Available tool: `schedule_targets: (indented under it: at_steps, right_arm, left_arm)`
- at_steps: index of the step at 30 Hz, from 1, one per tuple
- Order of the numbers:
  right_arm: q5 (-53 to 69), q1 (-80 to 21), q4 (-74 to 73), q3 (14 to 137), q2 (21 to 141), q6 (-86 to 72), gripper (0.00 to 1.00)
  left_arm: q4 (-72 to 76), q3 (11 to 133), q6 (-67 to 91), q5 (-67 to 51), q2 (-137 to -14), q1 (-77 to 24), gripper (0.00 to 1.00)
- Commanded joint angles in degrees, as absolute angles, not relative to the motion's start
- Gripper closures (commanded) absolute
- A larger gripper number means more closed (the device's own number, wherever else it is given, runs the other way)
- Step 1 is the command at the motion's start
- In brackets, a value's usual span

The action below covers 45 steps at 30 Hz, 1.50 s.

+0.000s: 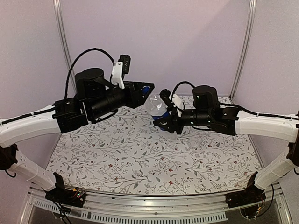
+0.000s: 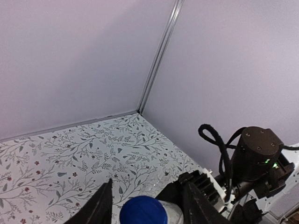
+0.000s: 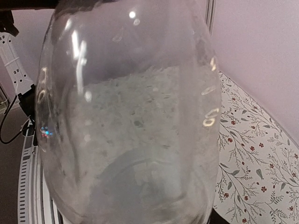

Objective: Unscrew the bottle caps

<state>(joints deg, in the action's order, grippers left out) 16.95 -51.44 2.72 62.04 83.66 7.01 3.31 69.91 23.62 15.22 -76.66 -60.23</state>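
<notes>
Your right end effector (image 1: 164, 116) is clamped round the body of the bottle (image 3: 131, 116). It holds the bottle off the bench (image 1: 140, 158), tipped with its neck toward the other arm, probably so the body is braced while the top gets turned. The right wrist view shows mostly clear plastic, with the fingers hidden.

The blue cap (image 2: 143, 211) sits on the neck, inside your left end effector (image 2: 149, 186). Its fingers are spread, with a slim gap on either side, so nothing is pinched. You would need to close on the cap before any twist can bite. The second bottle is not in view.
</notes>
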Motion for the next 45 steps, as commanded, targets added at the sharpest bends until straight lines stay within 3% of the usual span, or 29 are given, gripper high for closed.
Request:
schedule_targets:
  at_steps: [1,5,10,16,25,32,45]
  right_arm:
    - [23.1,-50.5,2.4,60.0,81.3,7.5,0.55]
    - [27.7,-50.4,2.5,59.3,80.6,7.6,0.55]
    - [33.9,-50.3,2.0,59.3,80.3,8.0,0.54]
    - [43.3,-50.3,1.4,60.5,81.4,8.2,0.53]
    - [52.5,-50.3,1.1,63.3,83.4,7.3,0.53]
    - [55.2,-50.3,1.4,64.2,85.0,6.9,0.53]
    - [55.8,-50.3,2.7,63.7,85.5,6.1,0.53]
  left_arm:
    - [4.7,69.5,20.6,7.7,-73.7,-58.6,0.40]
    - [5.4,68.1,19.9,0.4,-71.5,-55.6,0.23]
    - [6.6,66.7,16.5,-14.3,-69.5,-52.2,0.15]
    - [11.0,64.6,13.8,-34.6,-67.7,-47.5,0.15]
    - [14.8,66.5,14.3,-50.7,-72.1,-45.3,0.17]
    - [19.6,66.5,17.1,-54.7,-75.1,-45.4,0.19]
    - [23.0,64.3,18.5,-55.5,-76.4,-45.4,0.37]
